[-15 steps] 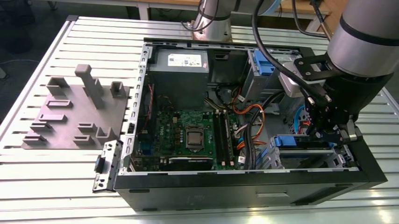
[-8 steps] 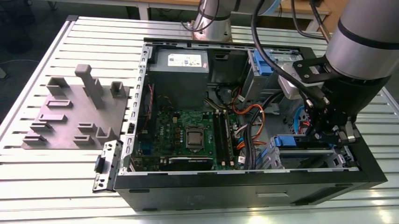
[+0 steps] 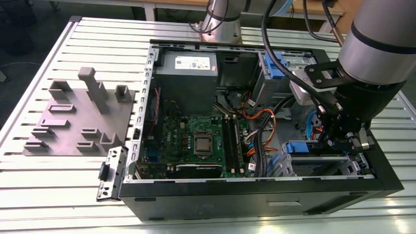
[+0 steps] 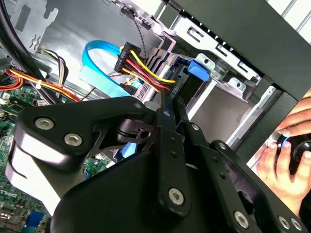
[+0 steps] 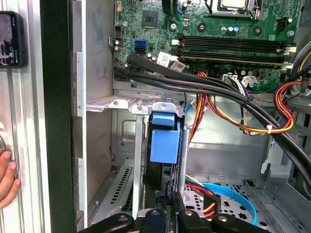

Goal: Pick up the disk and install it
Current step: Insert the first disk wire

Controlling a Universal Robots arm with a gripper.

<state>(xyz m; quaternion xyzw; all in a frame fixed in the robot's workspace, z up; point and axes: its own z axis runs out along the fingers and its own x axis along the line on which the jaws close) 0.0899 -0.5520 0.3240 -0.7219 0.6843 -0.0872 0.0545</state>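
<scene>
Inside the computer case (image 3: 260, 197), the hand (image 3: 344, 141) was low at the drive cage (image 5: 131, 104), pinching the disk (image 5: 164, 141), which stood on edge in that cage beside the motherboard (image 3: 195, 141).

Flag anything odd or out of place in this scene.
A person's hand rests beside the open computer case while the tool works at the drive bay. A hinged bracket sticks out open over the table from the edge of the case. Otherwise nothing looks spilled or damaged.
</scene>
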